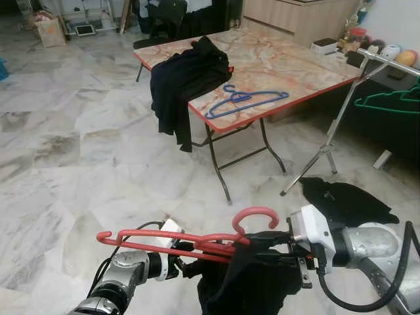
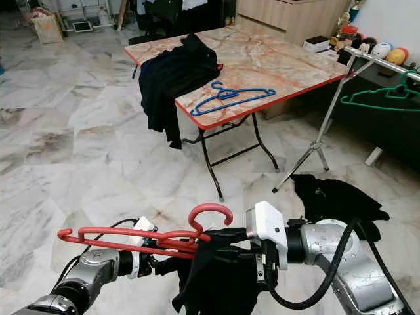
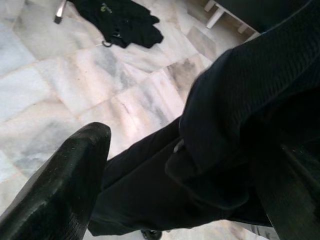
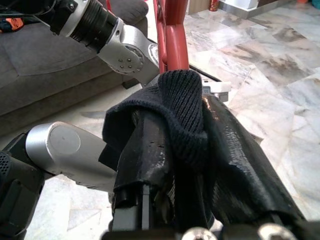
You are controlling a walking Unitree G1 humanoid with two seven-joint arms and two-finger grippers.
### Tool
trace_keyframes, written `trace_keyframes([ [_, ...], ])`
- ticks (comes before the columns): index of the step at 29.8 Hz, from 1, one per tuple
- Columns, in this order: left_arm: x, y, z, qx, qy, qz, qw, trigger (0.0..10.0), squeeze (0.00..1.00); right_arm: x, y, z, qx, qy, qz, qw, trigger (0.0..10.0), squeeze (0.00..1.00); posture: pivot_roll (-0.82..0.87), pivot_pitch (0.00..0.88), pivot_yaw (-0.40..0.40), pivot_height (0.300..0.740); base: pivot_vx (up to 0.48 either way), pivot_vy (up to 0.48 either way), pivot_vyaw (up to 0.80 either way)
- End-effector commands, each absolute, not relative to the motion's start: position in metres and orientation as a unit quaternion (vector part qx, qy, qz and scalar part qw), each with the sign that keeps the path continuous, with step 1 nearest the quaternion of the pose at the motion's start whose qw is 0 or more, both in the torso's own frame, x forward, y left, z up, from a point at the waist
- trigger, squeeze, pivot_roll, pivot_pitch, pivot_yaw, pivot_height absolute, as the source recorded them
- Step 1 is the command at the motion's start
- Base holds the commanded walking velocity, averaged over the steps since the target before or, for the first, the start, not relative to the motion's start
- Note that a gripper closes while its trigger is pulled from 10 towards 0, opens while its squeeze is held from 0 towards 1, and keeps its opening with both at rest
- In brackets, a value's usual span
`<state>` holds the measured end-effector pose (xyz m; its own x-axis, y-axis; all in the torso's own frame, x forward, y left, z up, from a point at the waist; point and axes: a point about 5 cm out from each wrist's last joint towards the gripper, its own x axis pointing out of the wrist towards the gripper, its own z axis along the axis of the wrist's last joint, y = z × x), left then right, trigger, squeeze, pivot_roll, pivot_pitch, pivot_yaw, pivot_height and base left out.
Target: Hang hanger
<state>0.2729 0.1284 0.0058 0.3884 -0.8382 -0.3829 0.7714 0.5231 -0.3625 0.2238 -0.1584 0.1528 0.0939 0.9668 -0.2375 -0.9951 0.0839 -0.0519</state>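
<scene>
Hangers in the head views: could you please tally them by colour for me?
Red hanger, held between the two grippers with a black garment: 1
Blue hanger, lying on the table: 1
Green hanger, on the rack at the right: 1
Total: 3

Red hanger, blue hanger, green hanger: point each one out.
red hanger (image 1: pixel 256 214), left eye view, top of its hook.
blue hanger (image 1: pixel 246 104), left eye view, middle of its frame.
green hanger (image 1: pixel 387 103), left eye view, its lower bar.
</scene>
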Motion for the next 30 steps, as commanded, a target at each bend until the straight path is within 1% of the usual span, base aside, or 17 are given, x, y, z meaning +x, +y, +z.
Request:
trace_keyframes([
  [1,0.2744,0.1281,0.007,-0.059,0.268,-0.488,0.829,10.0,0.0,0.2232,-0.1556,0.166,-0.11,0.045,0.678,0.725,10.0,0.0,-0.09,0.0,-0.026,0.74,0.0,0.0,0.0],
  [6,0.2764,0.1286,0.0075,-0.049,0.268,-0.483,0.832,10.0,0.0,0.2214,-0.1545,0.1681,-0.109,0.044,0.683,0.721,10.0,0.0,-0.1,0.0,-0.027,0.74,0.0,0.0,0.0],
  [7,0.2762,0.1285,0.0073,-0.049,0.269,-0.484,0.831,7.8,0.0,0.2213,-0.1544,0.1684,-0.108,0.044,0.683,0.721,10.0,0.0,-0.1,0.0,-0.027,0.74,0.0,0.0,0.0],
  [8,0.276,0.1283,0.0073,-0.049,0.269,-0.486,0.83,4.1,0.0,0.2212,-0.1543,0.169,-0.108,0.044,0.684,0.72,10.0,0.0,-0.1,0.0,-0.027,0.74,0.0,0.0,0.0],
  [9,0.2759,0.1284,0.0072,-0.049,0.269,-0.486,0.83,0.0,0.0,0.2212,-0.1543,0.1691,-0.108,0.044,0.684,0.72,10.0,0.0,-0.1,0.0,-0.027,0.74,0.0,0.0,0.0],
  [25,0.2766,0.124,0.0124,-0.07,0.248,-0.511,0.82,0.0,0.0,0.2198,-0.1519,0.1722,-0.105,0.043,0.693,0.712,10.0,0.0,-0.1,0.0,-0.031,0.74,0.0,0.0,0.0],
  [30,0.2763,0.1218,0.0157,-0.091,0.24,-0.529,0.809,0.0,0.0,0.2196,-0.1513,0.172,-0.103,0.044,0.694,0.711,10.0,0.0,-0.1,0.0,-0.032,0.74,0.0,0.0,0.0],
])
